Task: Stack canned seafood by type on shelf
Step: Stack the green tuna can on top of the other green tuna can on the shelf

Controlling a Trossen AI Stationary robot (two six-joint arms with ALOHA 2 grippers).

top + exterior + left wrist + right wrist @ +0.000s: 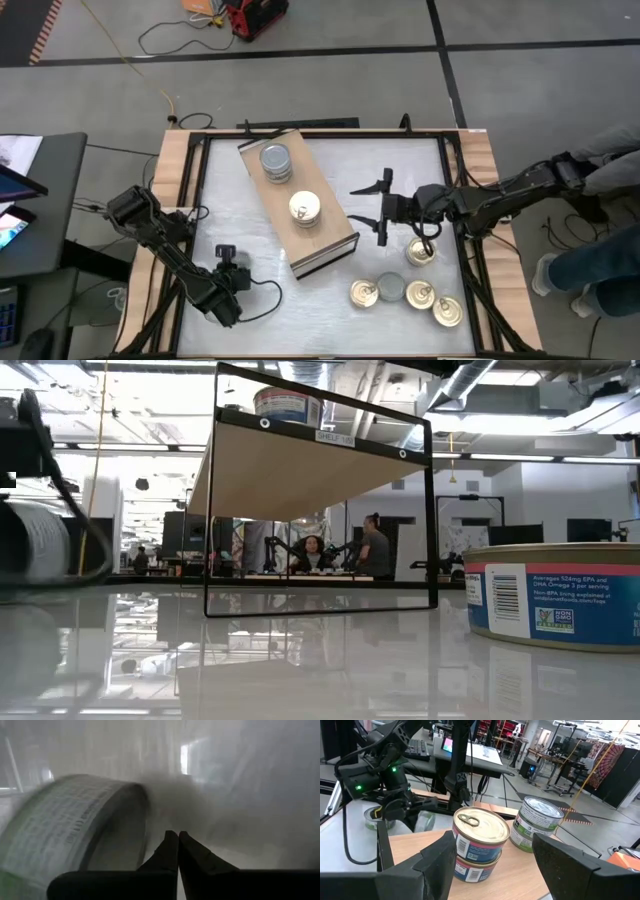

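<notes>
The shelf (300,205), a long light-wood board, lies slantwise in mid-table. It carries a silver-topped stack of tins (276,162) and a gold-topped stack of two (479,840). My right gripper (382,208) hovers open and level just right of the shelf, its fingers pointing at the gold-topped stack. My left gripper (177,840) is shut and low at the near left, with nothing between its fingers. A pale-labelled tin (70,835) stands tipped on its edge close beside them. The arm hides that tin in the high view. My left gripper points steeply down with its shut fingertips (170,845) just beside the tipped tin's rim (140,815). I cannot tell whether they touch it.
Several loose tins sit at the near right: gold-topped ones (420,250) (364,293) (447,312) and a silver-topped one (390,288). One blue-labelled tin (560,595) stands close to the low camera. Bare white tabletop (230,200) lies left of the shelf. People sit in the room beyond.
</notes>
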